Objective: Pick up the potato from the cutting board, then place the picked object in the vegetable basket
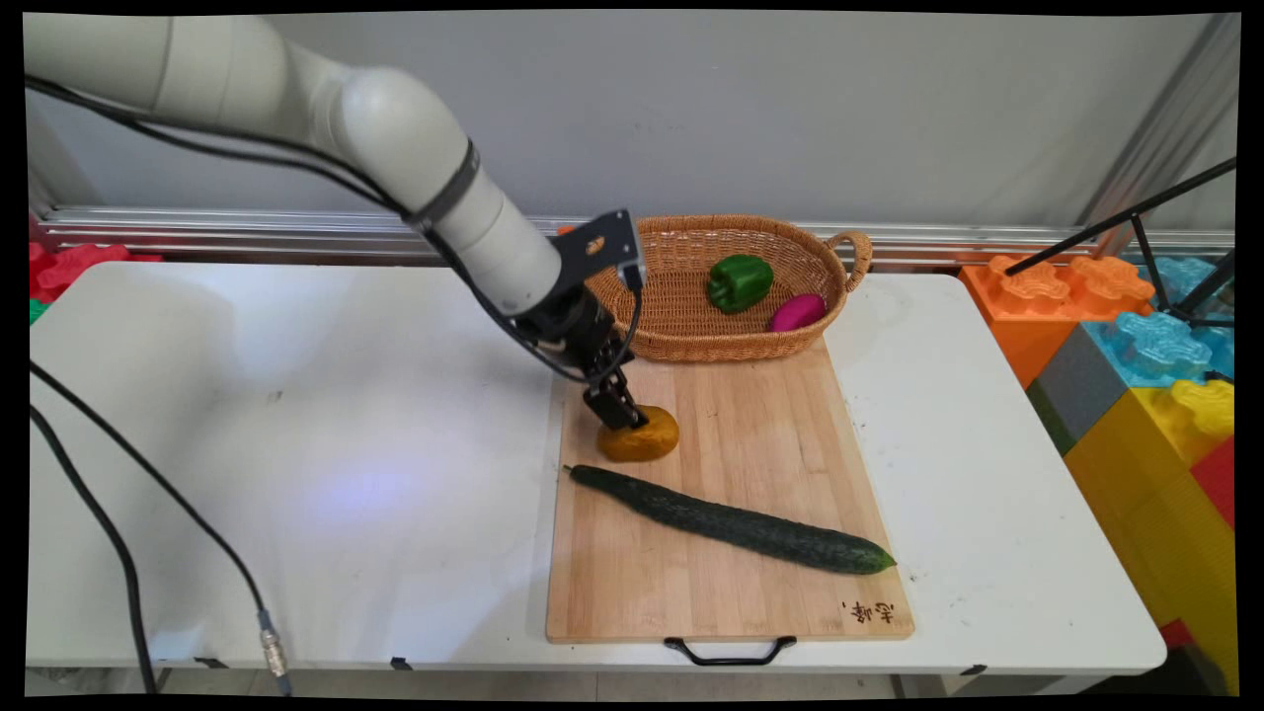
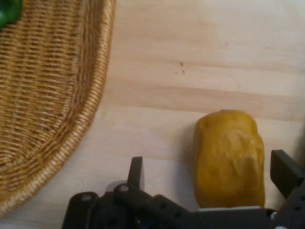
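Bare wood on the cutting board point(image 1: 760, 434) opens up to the right of the yellow lump point(image 1: 640, 435), all the way to the board's right edge. Behind it the wicker basket point(image 1: 691, 341) walls off the far end, its rim touching the board. In front, the long cucumber point(image 1: 731, 520) lies slantwise across the board, close to the lump. Left of the board, the white counter point(image 1: 296, 444) is wide open.
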